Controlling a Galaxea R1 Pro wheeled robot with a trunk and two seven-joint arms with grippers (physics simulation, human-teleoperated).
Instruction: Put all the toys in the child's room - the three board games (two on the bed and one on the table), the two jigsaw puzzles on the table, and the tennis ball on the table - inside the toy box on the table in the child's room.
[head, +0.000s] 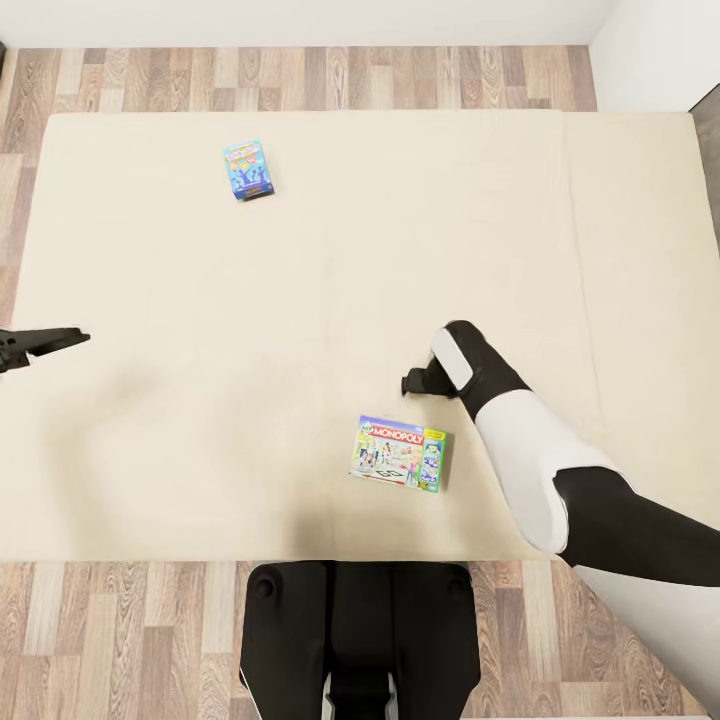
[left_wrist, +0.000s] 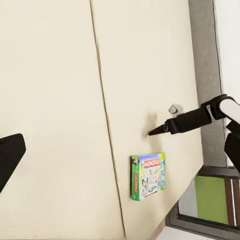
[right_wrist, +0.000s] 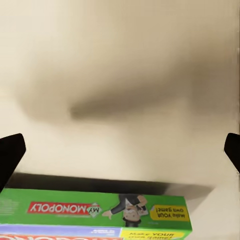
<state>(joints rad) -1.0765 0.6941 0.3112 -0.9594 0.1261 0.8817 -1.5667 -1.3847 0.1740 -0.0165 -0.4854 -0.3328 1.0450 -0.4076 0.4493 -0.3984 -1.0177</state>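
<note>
Landmark: bed, cream mattress, robot at its near edge.
White board game: flat on bed, near the robot-side edge, green side panel facing R wrist cam.
Teal-blue board game: flat on bed, far side, well apart from white box.
R hand: over bed, just beyond white box, not touching it; fingertips spread wide in R wrist view, nothing between them.
L hand: over bed's left edge, well apart from both boxes; grip state cannot tell.
Toy box, tabletop items: not assessable here.
Progress: early; both bed games ungrasped.
Remaining (judgement): grasp white box first, carry to toy box, then teal-blue box, then remaining toys.
</note>
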